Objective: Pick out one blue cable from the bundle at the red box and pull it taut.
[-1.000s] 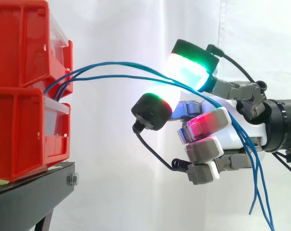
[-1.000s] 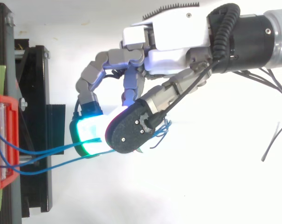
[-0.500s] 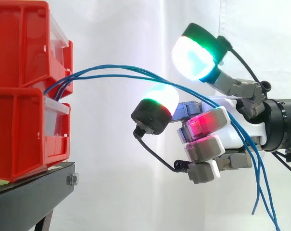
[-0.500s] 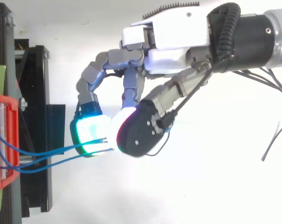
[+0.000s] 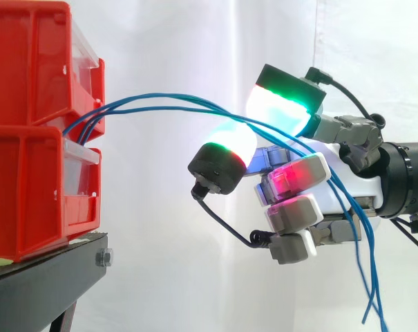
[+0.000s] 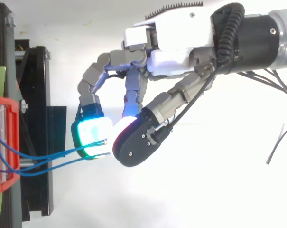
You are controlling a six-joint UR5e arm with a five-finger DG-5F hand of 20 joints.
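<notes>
Three thin blue cables (image 5: 167,98) arch from the stacked red plastic bins (image 5: 36,131) on the black stand (image 5: 43,277) to the hand (image 5: 312,187), then hang behind it. From above, its curled thumb and glowing finger pads (image 6: 93,135) pinch those cables.

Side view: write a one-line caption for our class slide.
Slack blue cables arch from the stacked red bins, drape across the robot hand and hang below it.
</notes>
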